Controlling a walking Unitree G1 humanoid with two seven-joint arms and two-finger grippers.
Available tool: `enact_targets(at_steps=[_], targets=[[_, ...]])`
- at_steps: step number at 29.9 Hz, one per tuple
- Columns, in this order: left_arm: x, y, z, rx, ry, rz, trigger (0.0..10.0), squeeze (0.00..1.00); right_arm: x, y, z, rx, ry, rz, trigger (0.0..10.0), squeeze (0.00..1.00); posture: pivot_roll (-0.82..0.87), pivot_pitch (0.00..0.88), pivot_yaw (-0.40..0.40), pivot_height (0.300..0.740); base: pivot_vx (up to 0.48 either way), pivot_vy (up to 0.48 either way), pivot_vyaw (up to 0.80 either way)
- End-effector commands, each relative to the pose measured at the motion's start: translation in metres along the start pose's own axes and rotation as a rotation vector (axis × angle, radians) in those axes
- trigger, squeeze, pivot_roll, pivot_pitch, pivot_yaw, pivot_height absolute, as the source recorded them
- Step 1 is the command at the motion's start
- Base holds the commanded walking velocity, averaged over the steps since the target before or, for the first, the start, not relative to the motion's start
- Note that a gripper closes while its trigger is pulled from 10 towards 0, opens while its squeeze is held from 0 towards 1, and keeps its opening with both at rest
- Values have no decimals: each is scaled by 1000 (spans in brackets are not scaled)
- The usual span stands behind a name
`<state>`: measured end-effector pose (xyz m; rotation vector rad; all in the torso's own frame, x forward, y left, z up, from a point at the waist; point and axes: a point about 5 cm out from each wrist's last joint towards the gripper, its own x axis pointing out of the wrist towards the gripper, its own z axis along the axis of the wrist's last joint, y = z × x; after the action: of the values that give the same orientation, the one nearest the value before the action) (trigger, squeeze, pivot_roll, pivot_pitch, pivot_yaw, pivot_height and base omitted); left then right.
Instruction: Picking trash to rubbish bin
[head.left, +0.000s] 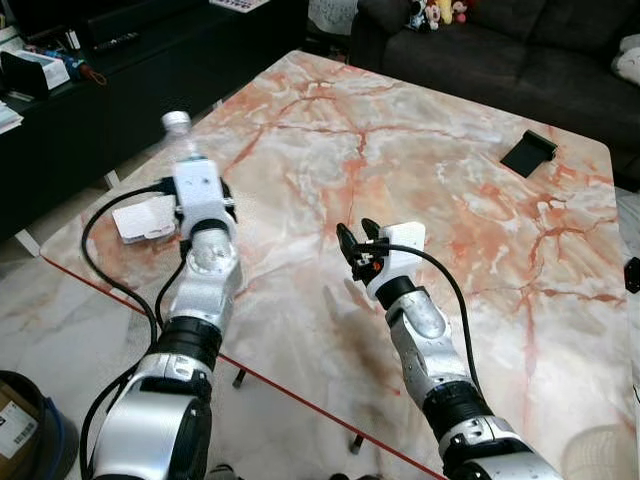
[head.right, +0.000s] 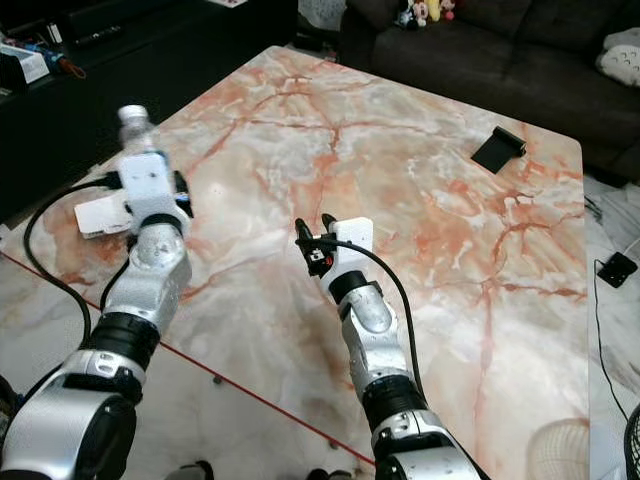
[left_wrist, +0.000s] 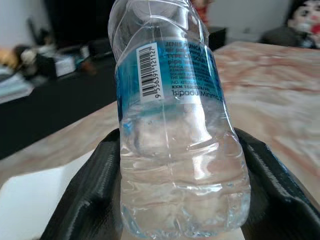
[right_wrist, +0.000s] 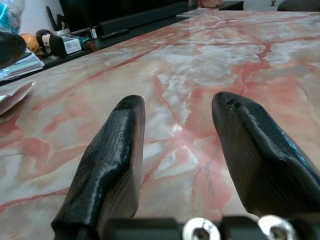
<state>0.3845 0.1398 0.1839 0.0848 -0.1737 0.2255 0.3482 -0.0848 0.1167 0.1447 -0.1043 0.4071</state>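
Observation:
A clear plastic water bottle (left_wrist: 175, 130) with a blue label stands upright between the fingers of my left gripper (head.left: 192, 160), which is shut on it over the left part of the marble table (head.left: 420, 170). The bottle's cap (head.left: 176, 122) pokes up above the wrist. A flat white wrapper (head.left: 145, 217) lies on the table just left of that gripper. My right gripper (head.left: 355, 242) hovers open over the table's near middle, nothing between its fingers (right_wrist: 112, 165).
A black phone stand (head.left: 528, 153) sits at the table's far right. A dark sofa (head.left: 500, 40) runs behind the table, a black low cabinet (head.left: 60, 110) to the left. A bin (head.left: 25, 430) with a cardboard piece stands on the floor at lower left.

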Motion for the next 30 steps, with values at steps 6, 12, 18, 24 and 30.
enact_targets(at_steps=[6, 12, 18, 24, 30], targets=[[-19, 19, -15, 155, -124, -42, 10000, 0, 0, -15, 15, 42, -110, -123, 10000, 0, 97, 122, -96, 740, 0, 0, 0], [-25, 39, -27, 217, -136, -36, 10000, 0, 1, -21, 23, 37, -156, -169, 10000, 0, 96, 114, -88, 740, 0, 0, 0], [-28, 44, -23, 233, -187, -30, 10000, 0, 1, -22, 27, 38, -187, -182, 10000, 0, 92, 91, -85, 740, 0, 0, 0], [-29, 38, -22, 216, -199, -42, 10000, 0, 1, -22, 27, 35, -192, -182, 10000, 0, 86, 77, -88, 740, -169, 0, 0], [-31, 32, -23, 194, -205, -49, 10000, 0, 1, -21, 27, 32, -194, -178, 10000, 0, 83, 67, -92, 740, -337, 0, 0]])
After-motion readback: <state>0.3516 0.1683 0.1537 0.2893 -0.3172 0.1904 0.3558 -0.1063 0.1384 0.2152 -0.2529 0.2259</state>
